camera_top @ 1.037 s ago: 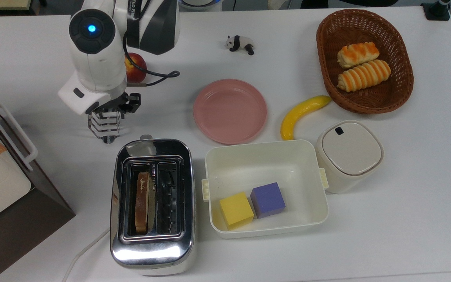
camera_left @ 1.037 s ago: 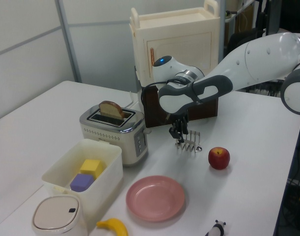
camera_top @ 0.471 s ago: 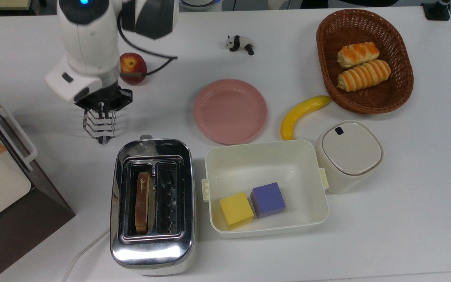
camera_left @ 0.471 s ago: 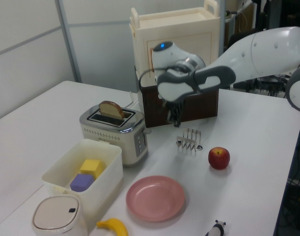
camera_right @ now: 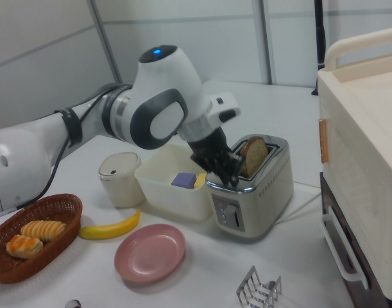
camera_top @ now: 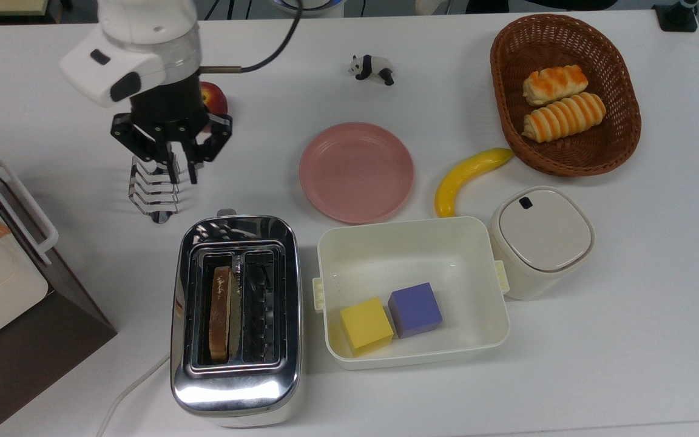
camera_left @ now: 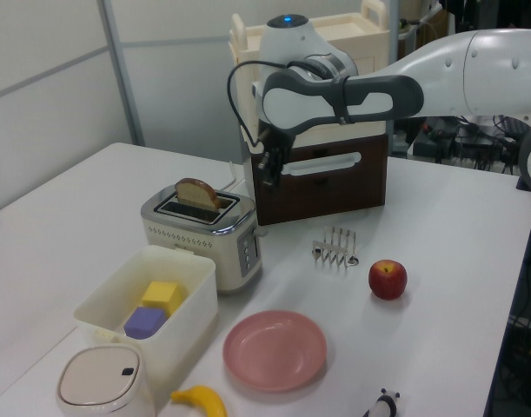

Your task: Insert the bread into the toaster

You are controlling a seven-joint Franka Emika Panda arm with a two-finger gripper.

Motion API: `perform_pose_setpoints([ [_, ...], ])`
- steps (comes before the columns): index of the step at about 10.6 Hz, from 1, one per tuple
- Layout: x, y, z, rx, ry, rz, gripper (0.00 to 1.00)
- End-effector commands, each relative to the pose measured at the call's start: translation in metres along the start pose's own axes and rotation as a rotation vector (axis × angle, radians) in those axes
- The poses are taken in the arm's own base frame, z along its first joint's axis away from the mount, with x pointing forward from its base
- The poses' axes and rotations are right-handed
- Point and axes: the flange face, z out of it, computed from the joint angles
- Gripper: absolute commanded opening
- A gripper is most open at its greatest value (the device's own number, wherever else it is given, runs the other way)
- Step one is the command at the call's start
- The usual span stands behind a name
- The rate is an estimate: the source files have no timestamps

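The gripper point(camera_top: 182, 172) hangs in the upper left of the top view, its two dark fingers only a little apart, above the small wire toast rack point(camera_top: 154, 195) and clear of it. In the left view the gripper point(camera_left: 267, 169) sits high in the frame's middle, well above the table and in front of the brown and cream cabinet point(camera_left: 321, 178); the rack point(camera_left: 335, 248) stands on the table below and to the left view's right.

The toaster point(camera_top: 235, 318) lies in the lower left of the top view, with the bread point(camera_top: 220, 311) standing on edge in the slot nearer the top view's left; the other slot is dark. The top view gives only the slice's thin upper edge. The left view shows the bread point(camera_left: 198, 194) as a rounded brown slice rising above the chrome top of the toaster point(camera_left: 202, 234). The right view shows the same: the bread point(camera_right: 253, 156) pokes out of the toaster point(camera_right: 260, 192), and the gripper point(camera_right: 231, 174) overlaps the toaster's near corner in the frame.

The right view also gives the toaster's front panel with a lever. The top view alone shows the white cord point(camera_top: 128, 389) trailing to the bottom edge
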Motion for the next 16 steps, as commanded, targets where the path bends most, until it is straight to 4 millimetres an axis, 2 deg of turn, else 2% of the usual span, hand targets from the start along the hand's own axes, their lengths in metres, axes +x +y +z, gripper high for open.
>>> perform_pose_setpoints([
  [1, 0.031, -0.025, -0.011, 0.006, 0.246, 0.108, 0.25],
  [3, 0.043, -0.039, -0.001, -0.003, 0.331, 0.106, 0.27],
  [5, 0.045, -0.044, 0.028, -0.02, 0.3, 0.083, 0.48],
  [6, 0.046, -0.049, 0.041, -0.017, 0.29, 0.079, 0.92],
  [7, 0.048, -0.053, 0.044, -0.02, 0.314, 0.071, 1.0],
  [9, 0.049, -0.051, 0.043, -0.025, 0.323, 0.068, 1.0],
  [11, 0.042, -0.044, 0.017, -0.027, 0.328, 0.083, 1.0],
  [13, 0.021, -0.041, -0.006, -0.011, 0.231, 0.129, 1.0],
  [16, -0.024, -0.041, -0.037, 0.007, -0.062, 0.165, 1.0],
])
